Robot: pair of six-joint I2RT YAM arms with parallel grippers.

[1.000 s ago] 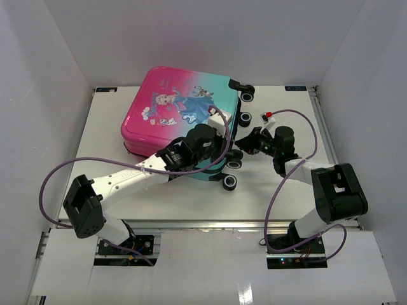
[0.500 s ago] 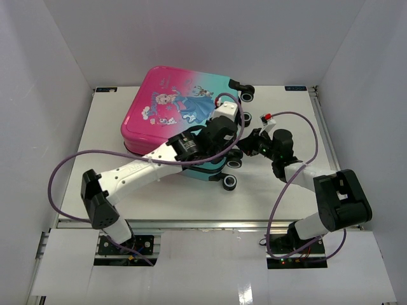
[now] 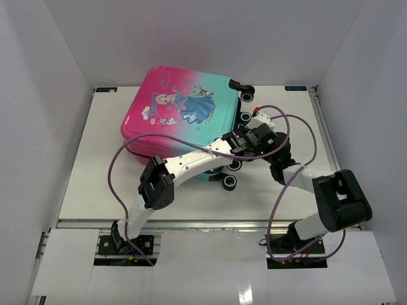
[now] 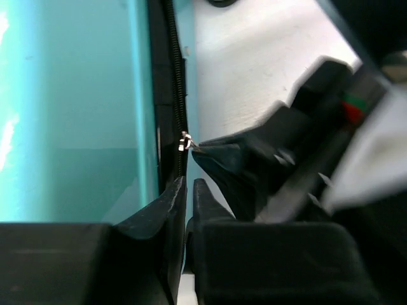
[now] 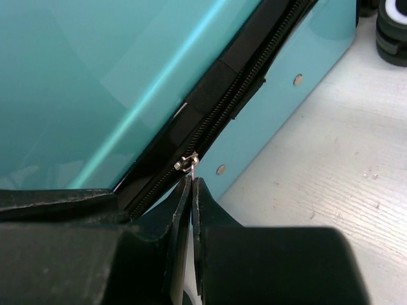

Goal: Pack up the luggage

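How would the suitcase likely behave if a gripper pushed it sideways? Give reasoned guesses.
The luggage lies flat on its shell, wheels sticking out sideways, so it would probably slide rather than roll. The glossy hard shell looks stiff and likely slippery. Flat and wide, it seems unlikely to tip.

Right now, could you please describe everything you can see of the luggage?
The luggage is a glossy hard shell, pink fading to teal, with a cartoon princess print, black trim and black wheels. It lies flat, lid up, on the table. A black zip runs along its side; the right gripper pinches at the small metal slider.
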